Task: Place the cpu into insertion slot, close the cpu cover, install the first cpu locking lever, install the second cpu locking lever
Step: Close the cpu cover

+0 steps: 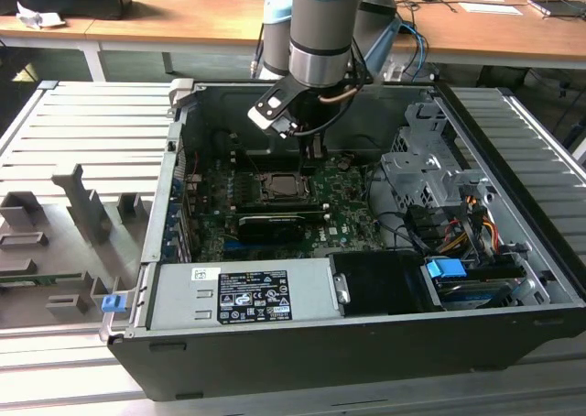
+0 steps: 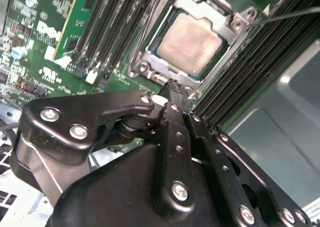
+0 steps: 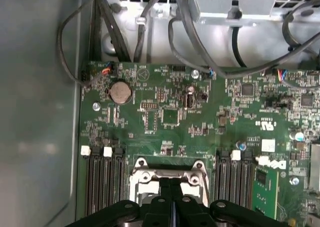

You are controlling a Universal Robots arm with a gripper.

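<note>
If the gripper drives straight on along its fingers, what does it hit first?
Likely the near edge of the cpu cover, beside the seated cpu. In the second wrist view the gripper, shut, has its tip right at that silver frame; how much gap remains is unclear.

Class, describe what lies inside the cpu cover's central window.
The cpu shows through the window of the cpu cover, whose silver frame overlaps its edges. Whatever lies under the chip is covered and cannot be seen.
</note>
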